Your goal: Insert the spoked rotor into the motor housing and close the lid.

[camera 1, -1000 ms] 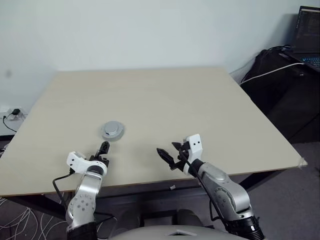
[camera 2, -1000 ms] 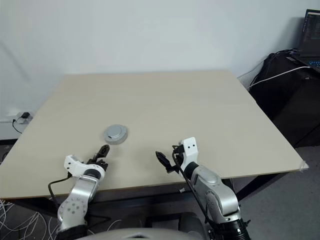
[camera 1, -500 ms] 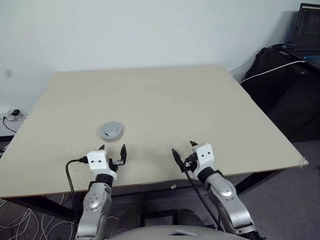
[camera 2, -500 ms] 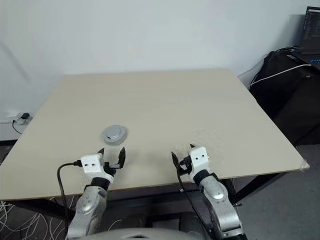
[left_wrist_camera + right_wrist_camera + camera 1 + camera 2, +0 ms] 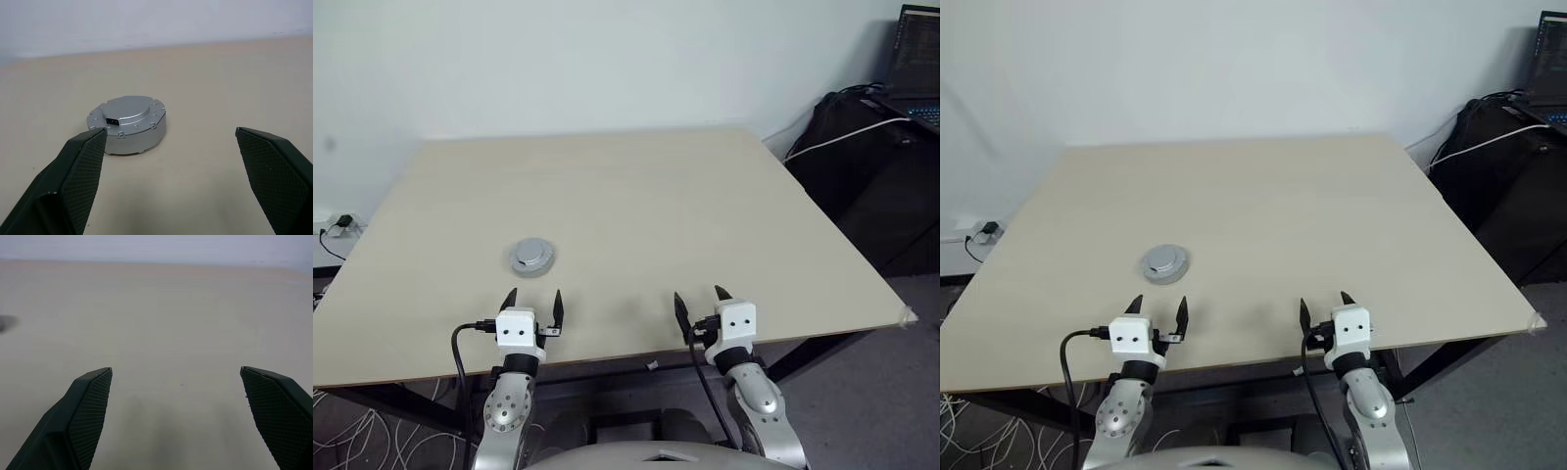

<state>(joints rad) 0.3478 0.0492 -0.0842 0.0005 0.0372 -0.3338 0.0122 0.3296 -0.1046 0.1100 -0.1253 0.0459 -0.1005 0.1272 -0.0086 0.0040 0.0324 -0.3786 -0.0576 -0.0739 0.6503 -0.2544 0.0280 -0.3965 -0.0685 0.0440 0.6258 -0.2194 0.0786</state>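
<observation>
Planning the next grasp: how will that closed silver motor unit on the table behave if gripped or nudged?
The motor unit looks like solid metal: probably rigid and heavy for its size. Lying flat and squat, it should slide, not tip or roll. Its smooth rim may slip.

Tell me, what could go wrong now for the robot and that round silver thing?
The lid looks shut on the round silver motor, which sits alone on the table. The open left gripper is close in front of it, so a forward move might bump it and slide it away. The open right gripper is near the table's front edge and is unlikely to knock the motor.
</observation>
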